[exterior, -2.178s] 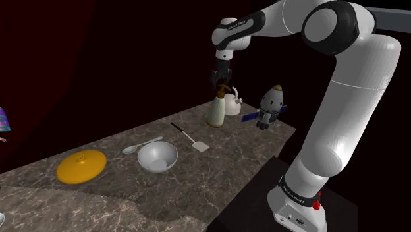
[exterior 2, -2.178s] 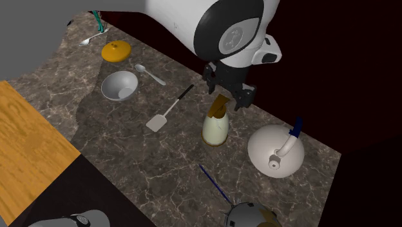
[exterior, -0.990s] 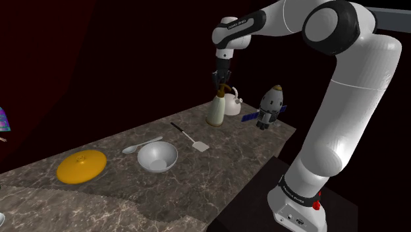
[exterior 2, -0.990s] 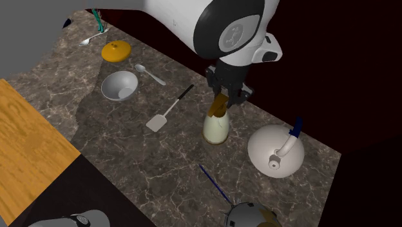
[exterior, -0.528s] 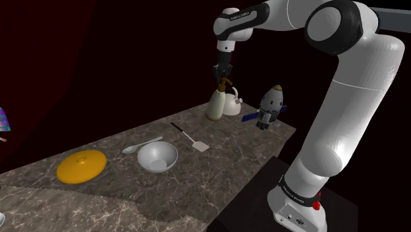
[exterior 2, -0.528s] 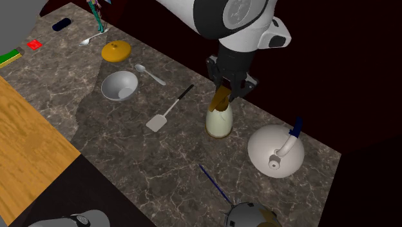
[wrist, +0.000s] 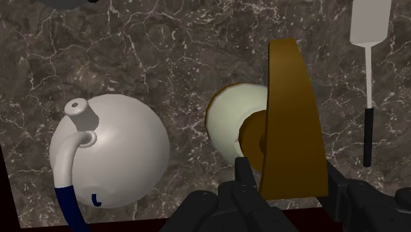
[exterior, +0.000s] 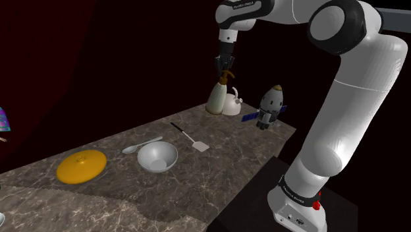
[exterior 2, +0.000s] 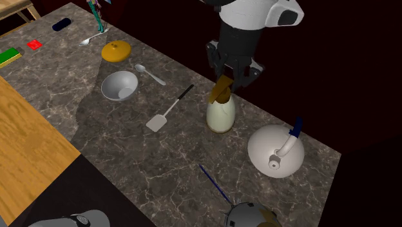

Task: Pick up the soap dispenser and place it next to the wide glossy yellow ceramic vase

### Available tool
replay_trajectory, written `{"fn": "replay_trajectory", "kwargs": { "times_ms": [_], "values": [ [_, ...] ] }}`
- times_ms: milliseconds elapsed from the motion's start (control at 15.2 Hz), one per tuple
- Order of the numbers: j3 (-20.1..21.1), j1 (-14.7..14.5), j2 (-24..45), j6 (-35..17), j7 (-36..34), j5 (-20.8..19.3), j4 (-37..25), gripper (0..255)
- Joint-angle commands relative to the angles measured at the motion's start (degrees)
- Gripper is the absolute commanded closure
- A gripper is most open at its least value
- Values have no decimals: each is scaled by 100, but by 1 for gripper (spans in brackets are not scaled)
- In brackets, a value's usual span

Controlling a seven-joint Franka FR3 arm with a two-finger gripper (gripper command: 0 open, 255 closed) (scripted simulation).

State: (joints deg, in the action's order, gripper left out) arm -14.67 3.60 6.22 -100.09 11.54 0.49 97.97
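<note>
- Cream-bodied soap dispenser [exterior 2: 220, 116], topped by a brown pump, hangs from the gripper [exterior 2: 229, 80]. The black fingers [wrist: 245, 173] are pressed against either flank of the pump, as the wrist view shows. The bottle is just beside the white kettle [exterior 2: 274, 147], on the kettle's spatula side.
- The step in hand looks like the lift and carry. The grip sits high on the narrow pump with the heavy body below, so a swing or slip is the likely trouble. A vertical wrist and an unhurried pace would serve best.
- The route leads away from the kettle, over the spatula [exterior 2: 167, 111] and the grey bowl [exterior 2: 120, 85], to the yellow vase [exterior 2: 116, 50], which lies well apart from the kettle. The bottle's base should ride high enough to pass the bowl's rim.
- Lower it just beside the vase without touching it, and let go only when the base sits flat on the marble counter [exterior 2: 161, 167].
- Two seconds earlier the fingers stood spread astride the pump and the bottle rested on the counter by the kettle. A second ago they had closed. Now the arm is higher and the bottle has risen with it, its base level with the kettle's in the shoulder view.
</note>
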Motion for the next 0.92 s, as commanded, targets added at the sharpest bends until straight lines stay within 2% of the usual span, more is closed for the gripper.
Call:
{"fn": "replay_trajectory", "kwargs": {
  "times_ms": [0, 594, 858],
  "values": [
    [-2, 2, 1, 154, 3, 0, -155, 255],
    [-10, 15, 48, 825, 18, 11, -873, 255],
    [230, -293, -368, 726, -531, -68, -365, 255]
  ]
}}
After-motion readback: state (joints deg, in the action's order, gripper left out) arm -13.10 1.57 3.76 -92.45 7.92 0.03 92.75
